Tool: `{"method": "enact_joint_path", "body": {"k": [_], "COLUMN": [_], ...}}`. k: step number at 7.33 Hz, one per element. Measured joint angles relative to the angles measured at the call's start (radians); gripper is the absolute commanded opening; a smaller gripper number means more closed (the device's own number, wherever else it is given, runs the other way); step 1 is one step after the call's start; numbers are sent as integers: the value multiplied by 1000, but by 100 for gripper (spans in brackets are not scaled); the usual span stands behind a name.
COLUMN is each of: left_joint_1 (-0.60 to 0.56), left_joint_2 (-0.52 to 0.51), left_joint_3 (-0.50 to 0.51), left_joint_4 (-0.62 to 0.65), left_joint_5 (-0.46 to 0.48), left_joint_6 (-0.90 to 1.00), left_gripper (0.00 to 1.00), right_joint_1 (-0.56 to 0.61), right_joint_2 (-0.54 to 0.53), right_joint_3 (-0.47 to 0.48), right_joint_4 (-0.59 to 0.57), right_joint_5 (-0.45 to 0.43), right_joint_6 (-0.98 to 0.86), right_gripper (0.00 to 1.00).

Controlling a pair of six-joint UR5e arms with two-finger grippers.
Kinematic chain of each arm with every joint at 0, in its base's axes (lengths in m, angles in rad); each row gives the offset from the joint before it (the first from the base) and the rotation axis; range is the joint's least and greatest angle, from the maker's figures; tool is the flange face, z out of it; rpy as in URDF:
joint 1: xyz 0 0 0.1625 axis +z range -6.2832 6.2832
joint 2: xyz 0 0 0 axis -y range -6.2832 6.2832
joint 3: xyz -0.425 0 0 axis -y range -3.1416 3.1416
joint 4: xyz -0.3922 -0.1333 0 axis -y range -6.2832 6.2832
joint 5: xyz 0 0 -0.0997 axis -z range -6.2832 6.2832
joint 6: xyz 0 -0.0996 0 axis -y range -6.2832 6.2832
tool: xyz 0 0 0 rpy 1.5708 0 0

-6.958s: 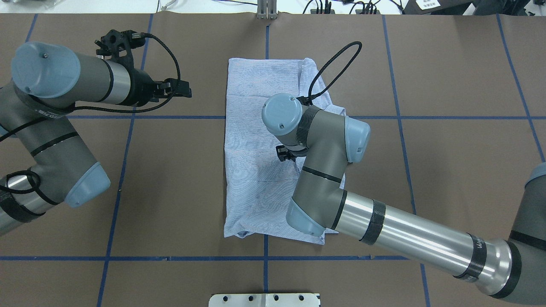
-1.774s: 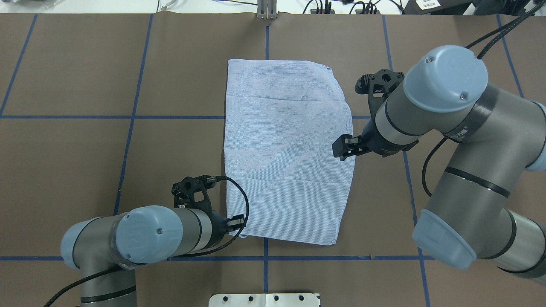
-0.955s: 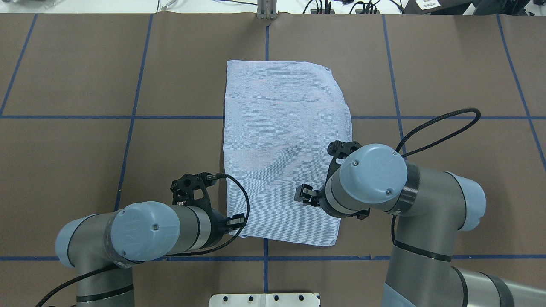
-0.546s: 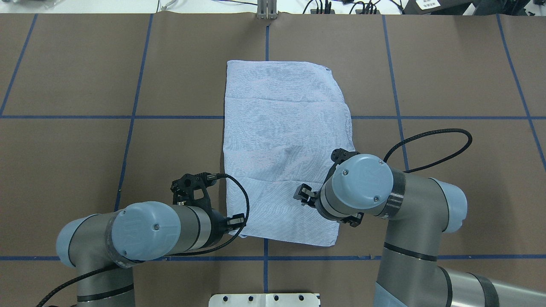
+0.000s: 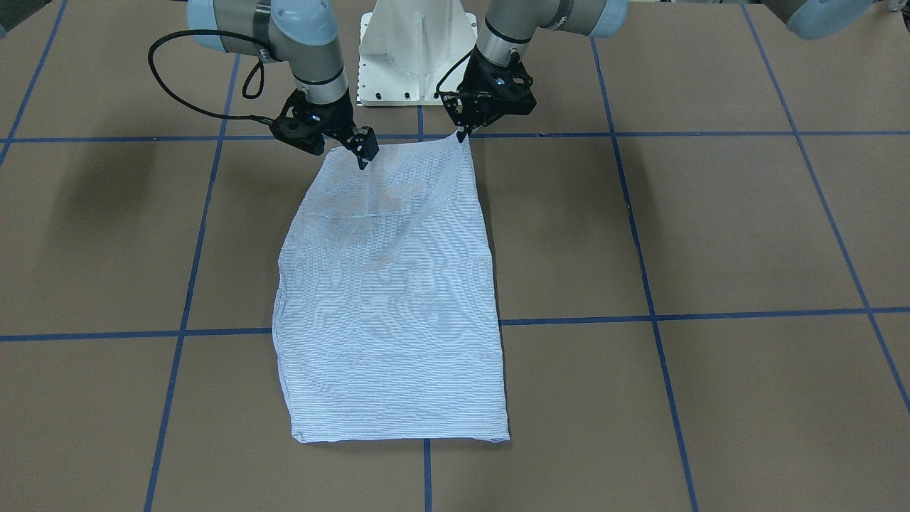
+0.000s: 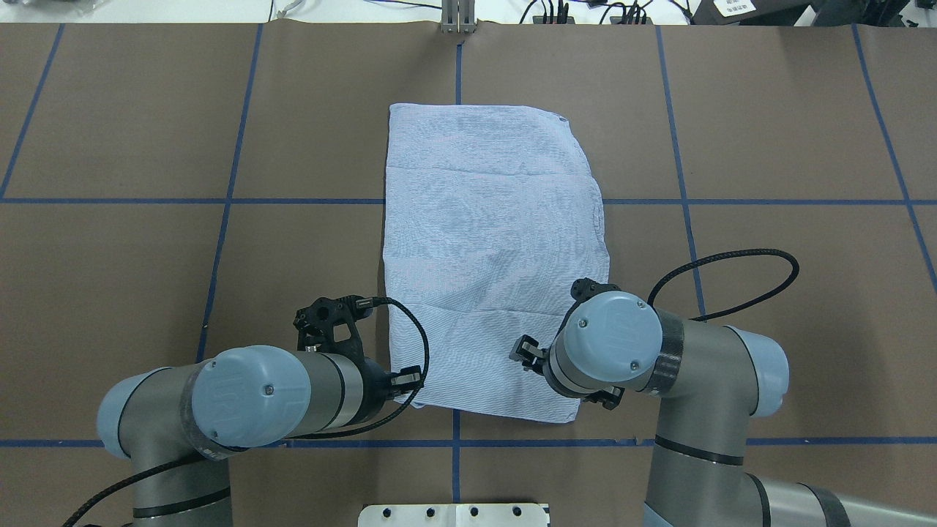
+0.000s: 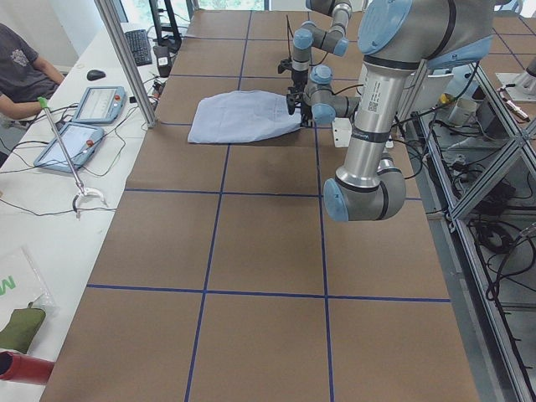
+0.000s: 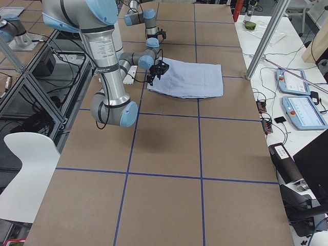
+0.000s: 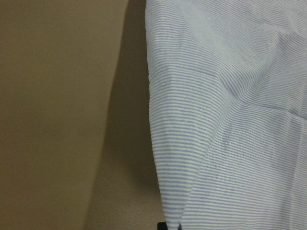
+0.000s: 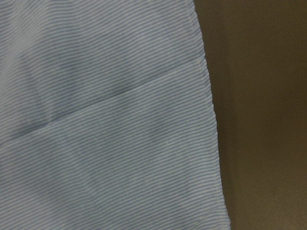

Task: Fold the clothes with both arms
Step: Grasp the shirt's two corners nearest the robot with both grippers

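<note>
**Black left gripper (image 5: pixel 463 136) clamped on light blue striped shirt (image 6: pixel 490 241)**

Folded, it lies mid brown-papered worktop (image 6: pixel 768 132). The front view shows the pinched robot-side corner lifted; the overhead view hides this. Black right gripper (image 5: pixel 361 155) hangs over the cloth near that edge, jaws open.

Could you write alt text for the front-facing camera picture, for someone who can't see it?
A folded, light blue striped garment lies flat on a brown table crossed by blue lines. At its robot-side edge, the left gripper pinches one raised corner, and the right gripper is poised over the cloth near the other.
</note>
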Motion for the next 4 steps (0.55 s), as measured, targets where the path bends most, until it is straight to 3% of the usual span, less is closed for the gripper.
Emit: {"method": "enact_joint_path", "body": {"k": [4], "left_joint_1": [-1], "left_joint_2": [-1], "left_joint_3": [0], "left_joint_4": [0], "left_joint_5": [3], "left_joint_6": [0], "left_gripper": [0], "right_joint_1": [-28], "right_joint_2": [-2], "right_joint_3": [-20], "right_joint_4": [-6], "right_joint_5": [1], "right_joint_6": [6], "right_gripper": [100]}}
